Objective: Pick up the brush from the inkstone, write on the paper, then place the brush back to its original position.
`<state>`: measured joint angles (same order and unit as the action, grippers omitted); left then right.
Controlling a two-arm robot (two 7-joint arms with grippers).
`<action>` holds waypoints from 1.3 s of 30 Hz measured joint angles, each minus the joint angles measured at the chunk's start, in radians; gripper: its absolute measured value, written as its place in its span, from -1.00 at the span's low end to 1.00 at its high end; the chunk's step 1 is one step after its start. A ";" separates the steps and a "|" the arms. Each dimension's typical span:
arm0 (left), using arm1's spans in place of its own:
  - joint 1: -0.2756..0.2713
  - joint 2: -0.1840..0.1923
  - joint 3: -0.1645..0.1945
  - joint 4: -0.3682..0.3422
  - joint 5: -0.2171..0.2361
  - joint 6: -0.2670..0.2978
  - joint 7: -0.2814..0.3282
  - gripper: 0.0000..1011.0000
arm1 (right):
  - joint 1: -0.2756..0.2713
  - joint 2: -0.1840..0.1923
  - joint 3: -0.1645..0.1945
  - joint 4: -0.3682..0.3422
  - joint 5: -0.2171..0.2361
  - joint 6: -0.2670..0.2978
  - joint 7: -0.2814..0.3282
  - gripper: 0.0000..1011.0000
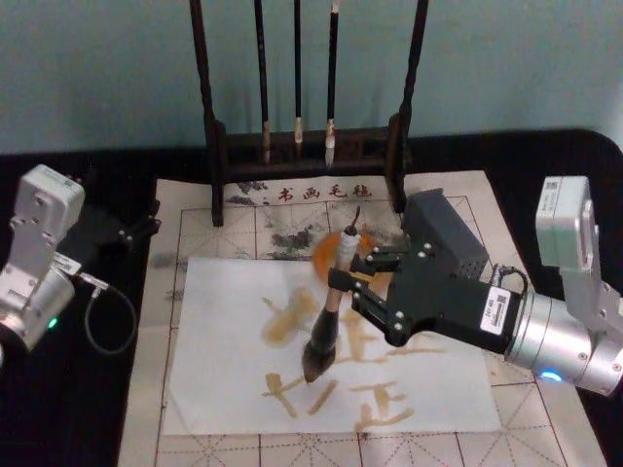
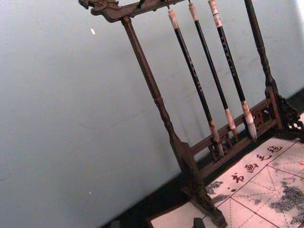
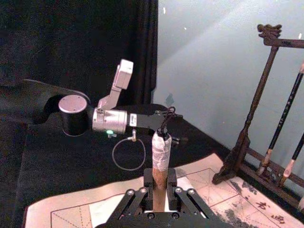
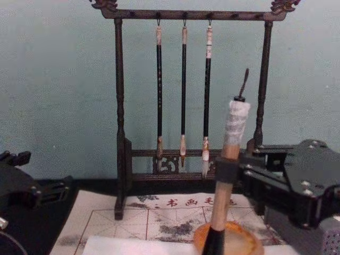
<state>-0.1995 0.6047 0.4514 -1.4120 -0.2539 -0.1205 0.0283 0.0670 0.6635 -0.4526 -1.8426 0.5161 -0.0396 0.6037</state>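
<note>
The right hand [image 1: 348,282] grips the brush [image 1: 326,326] near upright, its tip on the paper [image 1: 224,321]. The inkstone [image 1: 323,255] lies just behind it; the left hand [image 1: 131,232] sits parked far left.

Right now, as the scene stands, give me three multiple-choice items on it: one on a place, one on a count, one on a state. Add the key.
1. Where is the tip of the brush?
A. down on the paper, among brown strokes
B. left of the sheet
C. behind the sheet

2. How many thin brushes hang from the rack?
A. two
B. three
C. five

3. The right gripper is:
A. open and empty
B. shut on a thin brush
C. shut on the brush

Key:
1 A, the head view shows the bristles meeting the sheet.
2 B, the chest view shows three in a row.
3 C, its jaws clamp the handle.
</note>
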 joint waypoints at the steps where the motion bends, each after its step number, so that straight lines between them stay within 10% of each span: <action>1: 0.000 0.000 0.000 0.000 0.000 0.000 0.000 0.98 | 0.000 0.000 -0.001 0.001 0.000 0.001 0.000 -0.63; 39: 0.000 0.000 0.000 0.000 0.000 0.000 0.000 0.98 | -0.085 0.076 0.040 -0.063 0.016 -0.007 0.007 -0.63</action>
<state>-0.1996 0.6047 0.4514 -1.4120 -0.2539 -0.1205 0.0283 -0.0177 0.7398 -0.4125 -1.9054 0.5326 -0.0464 0.6109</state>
